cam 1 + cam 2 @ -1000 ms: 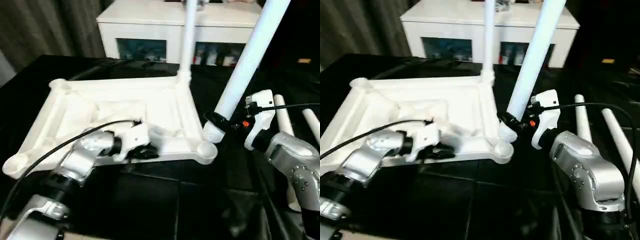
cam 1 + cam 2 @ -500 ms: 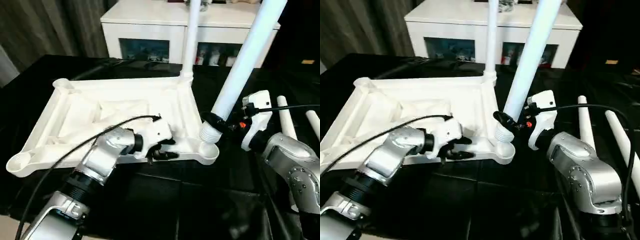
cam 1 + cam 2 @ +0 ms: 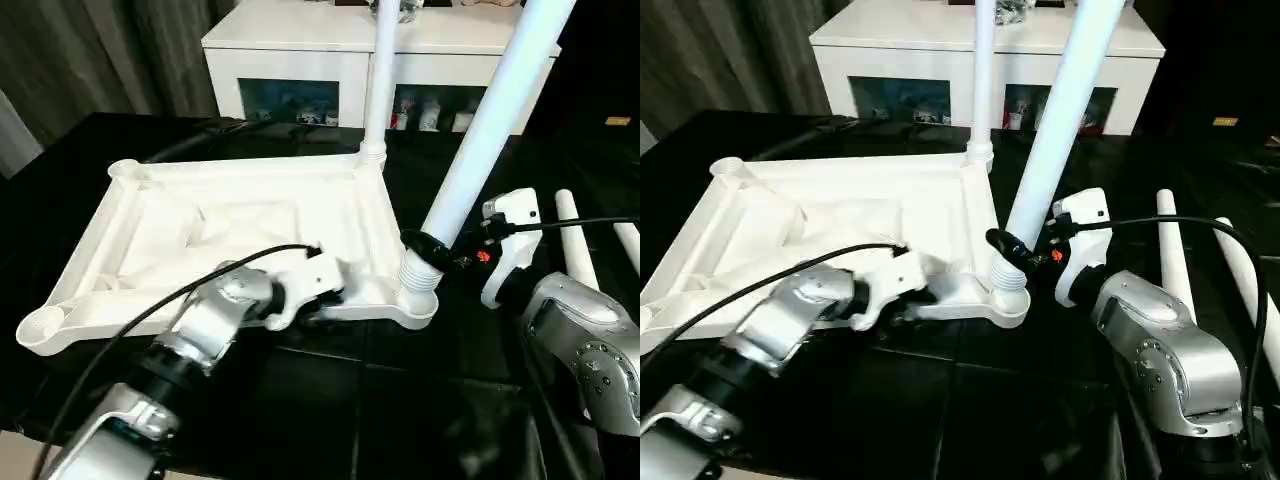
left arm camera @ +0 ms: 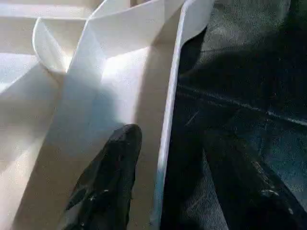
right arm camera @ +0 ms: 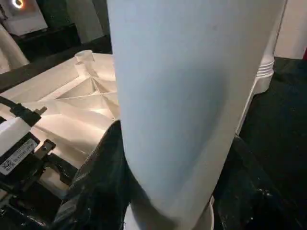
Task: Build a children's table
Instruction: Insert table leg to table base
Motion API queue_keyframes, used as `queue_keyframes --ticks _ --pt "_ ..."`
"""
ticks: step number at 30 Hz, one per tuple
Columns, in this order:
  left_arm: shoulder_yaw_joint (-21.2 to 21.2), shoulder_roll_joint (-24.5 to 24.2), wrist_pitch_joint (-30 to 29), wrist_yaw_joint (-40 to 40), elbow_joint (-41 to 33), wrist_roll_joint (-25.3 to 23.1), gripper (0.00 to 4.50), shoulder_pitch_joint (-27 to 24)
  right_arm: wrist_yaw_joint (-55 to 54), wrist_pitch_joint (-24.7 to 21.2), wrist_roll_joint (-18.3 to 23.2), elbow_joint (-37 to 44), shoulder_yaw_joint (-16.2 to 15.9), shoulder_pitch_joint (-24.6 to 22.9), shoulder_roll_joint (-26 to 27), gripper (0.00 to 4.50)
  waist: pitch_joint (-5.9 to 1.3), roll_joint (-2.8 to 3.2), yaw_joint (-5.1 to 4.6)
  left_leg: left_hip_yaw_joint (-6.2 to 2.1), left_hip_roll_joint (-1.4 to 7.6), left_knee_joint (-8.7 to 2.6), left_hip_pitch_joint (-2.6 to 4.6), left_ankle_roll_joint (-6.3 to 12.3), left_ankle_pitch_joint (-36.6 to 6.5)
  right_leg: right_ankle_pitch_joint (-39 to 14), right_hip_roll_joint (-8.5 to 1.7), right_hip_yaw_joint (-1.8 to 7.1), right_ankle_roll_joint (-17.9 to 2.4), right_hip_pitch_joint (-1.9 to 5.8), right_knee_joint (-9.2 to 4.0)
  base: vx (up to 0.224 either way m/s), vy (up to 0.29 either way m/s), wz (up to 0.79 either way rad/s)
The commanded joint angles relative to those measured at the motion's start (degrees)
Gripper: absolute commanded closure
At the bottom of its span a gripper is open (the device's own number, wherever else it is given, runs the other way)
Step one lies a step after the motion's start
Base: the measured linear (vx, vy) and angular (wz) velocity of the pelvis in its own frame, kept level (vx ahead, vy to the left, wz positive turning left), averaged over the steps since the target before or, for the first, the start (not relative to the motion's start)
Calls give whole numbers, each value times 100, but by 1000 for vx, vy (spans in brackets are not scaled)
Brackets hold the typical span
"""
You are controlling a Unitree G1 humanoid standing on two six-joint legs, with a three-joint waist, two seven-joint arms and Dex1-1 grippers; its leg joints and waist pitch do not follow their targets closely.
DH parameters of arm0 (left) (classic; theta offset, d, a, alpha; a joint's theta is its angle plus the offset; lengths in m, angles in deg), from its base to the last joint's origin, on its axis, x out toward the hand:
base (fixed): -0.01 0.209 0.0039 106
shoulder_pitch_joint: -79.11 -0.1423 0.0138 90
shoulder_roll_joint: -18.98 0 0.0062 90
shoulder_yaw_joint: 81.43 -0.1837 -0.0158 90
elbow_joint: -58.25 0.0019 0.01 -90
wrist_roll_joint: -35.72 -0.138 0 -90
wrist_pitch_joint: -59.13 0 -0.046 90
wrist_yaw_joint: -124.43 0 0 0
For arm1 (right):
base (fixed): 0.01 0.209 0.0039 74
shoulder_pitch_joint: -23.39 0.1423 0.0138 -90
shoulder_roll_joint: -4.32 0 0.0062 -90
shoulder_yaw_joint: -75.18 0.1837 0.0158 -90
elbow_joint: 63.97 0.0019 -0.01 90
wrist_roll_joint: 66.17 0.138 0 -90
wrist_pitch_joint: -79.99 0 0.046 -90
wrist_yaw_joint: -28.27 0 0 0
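Note:
The children's table top [image 3: 230, 215] lies upside down on the black work table, ribs up. One white leg [image 3: 381, 80] stands upright in its far right corner socket. A second leg [image 3: 490, 120] leans to the right, its ribbed lower end in the near right socket [image 3: 417, 300]. My right gripper [image 3: 440, 252] is shut on this leg just above the socket, and its black fingers [image 5: 98, 177] show on both sides of the tube. My left gripper [image 4: 170, 139] is open astride the top's near rim [image 4: 168, 124], one finger [image 4: 108, 182] inside and the other outside.
Two loose legs [image 3: 1170, 250] [image 3: 1245, 290] lie on the black cloth to the right of my right arm. A white cabinet with glass doors [image 3: 300, 60] stands behind the work table. A black cable [image 3: 180, 290] runs along my left forearm.
My left gripper slid right along the near rim and its fingers spread. The held leg's lower end came down from above the near right socket into it.

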Motion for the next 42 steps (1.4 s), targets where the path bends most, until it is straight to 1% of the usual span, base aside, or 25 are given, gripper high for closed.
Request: queue_keyframes --ticks 1,4,5,6,9,13,14,16,20,22,23,24,28,30,32,33,34,35,36,37,38,39,40,41,42 --pt "73 -6 121 49 32 71 244 10 0 101 -43 158 -36 5 -36 262 -374 -49 14 -183 394 -447 35 119 -1414 -1861 -393 244 -1130 290 -456 0 0 0" --pt "101 10 290 -5 124 135 279 15 17 121 -75 131 -70 22 -40 262 -379 -47 22 -177 393 -444 39 131 -1403 -1835 -398 249 -1132 290 -457 0 0 0" --pt "104 11 290 -14 132 148 283 12 19 124 -76 128 -71 24 -40 262 -376 -71 17 -175 396 -448 38 137 -1399 -1827 -395 248 -1130 290 -457 0 0 0" --pt "107 11 278 -25 139 165 283 9 21 126 -75 124 -70 26 -38 262 -378 -58 23 -176 394 -446 38 139 -1381 -1818 -400 247 -1135 292 -447 0 0 0" --pt "120 24 542 -107 215 237 323 19 51 127 -75 122 -88 38 -41 262 -379 -59 25 -176 393 -443 29 162 -1334 -1799 -401 249 -1136 291 -455 0 0 0" --pt "41 -9 609 -212 289 206 349 64 60 121 -74 134 -101 34 -52 262 -378 -58 22 -169 387 -441 35 154 -1354 -1820 -401 250 -1126 294 -454 0 0 0" --pt "13 -19 646 -270 315 211 368 78 64 118 -74 131 -104 37 -54 262 -384 -58 21 -172 391 -441 31 151 -1316 -1777 -403 252 -1132 300 -444 0 0 0" --pt "-18 -34 648 -348 349 231 371 99 106 112 -75 126 -130 43 -82 262 -382 -49 22 -172 393 -442 35 158 -1299 -1734 -398 249 -1142 296 -444 0 0 0" --pt "-92 -88 742 -469 479 215 411 163 206 105 -96 110 -207 27 -155 262 -383 -37 26 -171 395 -440 36 166 -1304 -1625 -398 251 -1205 300 -431 0 0 0" --pt "-131 -112 771 -545 544 214 419 178 245 110 -123 66 -237 10 -193 262 -382 -38 31 -175 396 -445 42 149 -1329 -1680 -405 252 -1194 305 -436 0 0 0" --pt "-137 -119 782 -557 554 213 429 178 250 110 -131 56 -244 4 -201 262 -381 -13 26 -178 397 -448 37 131 -1336 -1647 -399 251 -1196 306 -432 0 0 0" --pt "-139 -121 786 -561 557 212 447 177 252 110 -134 53 -247 3 -204 262 -383 -26 20 -176 398 -447 34 120 -1342 -1610 -400 251 -1205 311 -427 0 0 0" --pt "-72 -72 811 -443 723 170 450 208 305 103 -152 -113 -272 -93 -248 262 -381 -12 18 -176 397 -441 40 124 -1386 -1635 -409 253 -1244 315 -435 0 0 0" --pt "-44 -68 800 -389 761 151 450 222 344 107 -156 -165 -293 -142 -262 262 -385 -35 17 -172 395 -439 39 127 -1392 -1658 -411 254 -1249 322 -439 0 0 0" --pt "-20 -77 782 -370 786 154 450 242 386 113 -161 -211 -315 -163 -265 262 -371 -33 11 -174 390 -440 39 129 -1488 -1868 -413 247 -1214 316 -460 0 0 0" --pt "-4 -84 771 -366 775 163 450 248 403 122 -169 -244 -325 -156 -262 262 -367 -109 -2 -170 393 -446 29 139 -1502 -1951 -412 246 -1190 320 -472 0 0 0" --pt "7 -85 763 -368 766 170 450 251 417 127 -177 -263 -325 -148 -258 262 -369 -79 12 -181 395 -444 40 133 -1488 -2083 -423 245 -1153 314 -465 0 0 0" --pt "13 -105 739 -387 725 178 450 240 445 108 -155 -306 -316 -119 -245 262 -363 -93 2 -179 396 -443 37 141 -1481 -2153 -420 248 -1117 306 -471 0 0 0" --pt "13 -105 739 -387 725 178 450 240 445 108 -155 -306 -316 -119 -245 262 -357 -83 5 -183 403 -447 44 138 -1492 -2181 -420 249 -1108 296 -476 0 0 0" --pt "21 -132 724 -421 675 186 450 220 511 114 -163 -399 -336 -64 -262 262 -358 -151 -13 -170 403 -448 39 149 -1485 -2180 -409 249 -1091 292 -485 0 0 0" --pt "19 -151 741 -439 657 182 450 207 562 121 -173 -467 -363 -29 -286 262 -364 -114 -1 -180 398 -442 36 157 -1439 -2175 -426 252 -1108 301 -465 0 0 0" --pt "18 -161 759 -441 651 174 450 203 597 148 -199 -525 -388 -4 -307 262 -364 -105 -6 -181 401 -444 30 164 -1411 -2147 -427 250 -1112 301 -465 0 0 0" --pt "22 -164 770 -438 651 172 450 199 633 183 -242 -604 -414 24 -328 262 -364 -107 -12 -180 402 -442 30 168 -1377 -2074 -419 249 -1133 297 -461 0 0 0" --pt "24 -166 778 -435 651 170 450 199 667 209 -269 -669 -433 45 -342 262 -368 -186 -17 -160 400 -429 33 205 -1329 -2018 -421 254 -1158 297 -457 0 0 0" --pt "24 -166 778 -435 651 170 450 199 669 210 -271 -673 -434 46 -343 262 -370 -156 -3 -165 401 -426 36 215 -1306 -2009 -430 257 -1172 297 -445 0 0 0"
